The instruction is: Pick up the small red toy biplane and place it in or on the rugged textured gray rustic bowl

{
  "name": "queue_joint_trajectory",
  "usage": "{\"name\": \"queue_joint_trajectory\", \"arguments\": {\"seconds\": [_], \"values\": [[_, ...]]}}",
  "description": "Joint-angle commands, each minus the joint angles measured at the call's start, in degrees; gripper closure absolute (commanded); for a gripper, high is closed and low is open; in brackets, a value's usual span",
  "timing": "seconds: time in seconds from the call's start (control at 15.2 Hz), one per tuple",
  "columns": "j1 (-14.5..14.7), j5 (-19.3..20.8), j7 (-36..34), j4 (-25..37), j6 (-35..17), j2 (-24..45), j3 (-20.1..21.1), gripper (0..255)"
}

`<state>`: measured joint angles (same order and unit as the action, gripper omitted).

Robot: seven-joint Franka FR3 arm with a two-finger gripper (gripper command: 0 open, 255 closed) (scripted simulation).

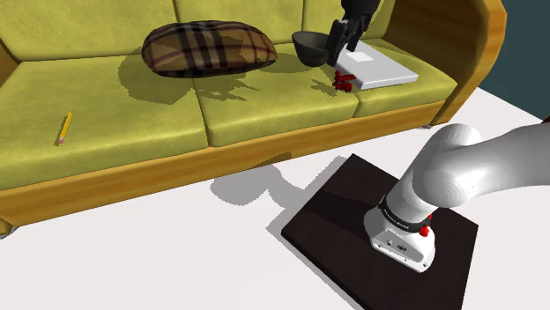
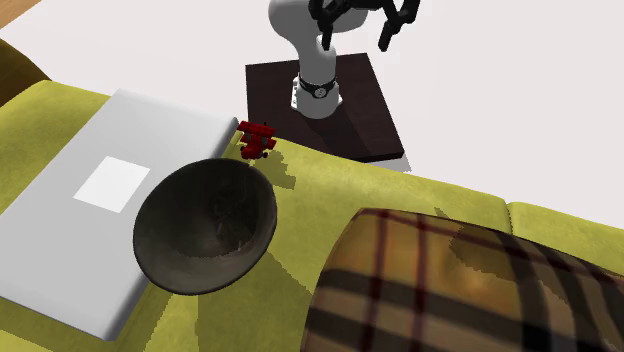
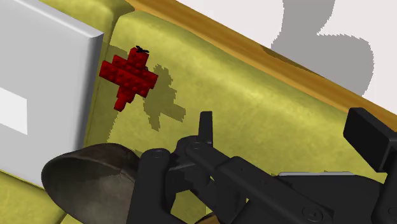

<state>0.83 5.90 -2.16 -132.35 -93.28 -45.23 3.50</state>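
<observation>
The gripper hangs wide open, holding nothing. The biplane lies on the sofa cushion, at 1 o'clock from the bowl in the second exterior view, just beside its rim.

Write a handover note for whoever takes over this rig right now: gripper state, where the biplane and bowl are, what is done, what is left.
Gripper: open, empty, in the air over the sofa seat.
Red toy biplane: lying on the yellow-green cushion by the white slab, close to the dark bowl but not in it.
Done: nothing grasped yet.
Left: descend, grip the biplane, lift it, set it in the bowl.
</observation>
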Motion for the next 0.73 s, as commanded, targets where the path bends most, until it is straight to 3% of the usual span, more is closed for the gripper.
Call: {"name": "queue_joint_trajectory", "arguments": {"seconds": [0.0, 0.66], "values": [[0.00, 0.00, 0.00, 0.00, 0.00, 0.00, 0.00, 0], [-3.12, 5.01, 13.42, -6.77, -11.28, 3.23, -14.03, 0]]}}
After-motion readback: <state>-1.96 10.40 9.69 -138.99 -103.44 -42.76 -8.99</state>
